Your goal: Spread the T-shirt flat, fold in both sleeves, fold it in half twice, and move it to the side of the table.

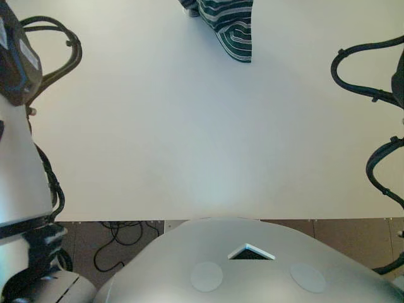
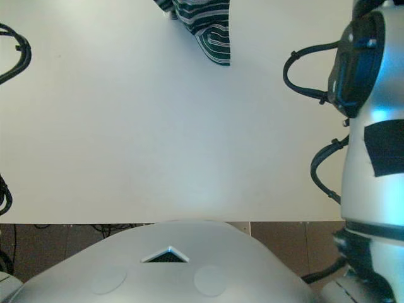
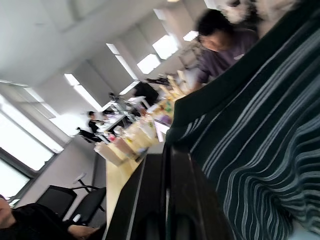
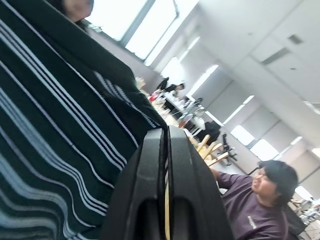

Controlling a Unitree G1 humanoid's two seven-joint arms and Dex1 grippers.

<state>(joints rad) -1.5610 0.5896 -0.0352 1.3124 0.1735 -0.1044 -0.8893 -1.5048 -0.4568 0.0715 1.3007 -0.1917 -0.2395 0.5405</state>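
The dark green T-shirt [image 1: 228, 26] with thin white stripes hangs down over the far middle of the white table [image 1: 189, 145], its lower tip just above the tabletop. In the left wrist view my left gripper [image 3: 167, 156] has its black fingers pressed together at the edge of the striped T-shirt [image 3: 260, 130], which spreads out beside it. My right gripper [image 4: 166, 136] is likewise shut, with the striped T-shirt [image 4: 55, 120] stretched along its other side. Both grippers are raised, with the room behind them.
The table's front edge [image 1: 126, 219] runs just before my torso, with floor and cables below it. Black cable loops of my arms [image 1: 53, 50] [image 2: 309, 76] hang at both sides. A person in a purple top [image 4: 252, 215] sits beyond the table.
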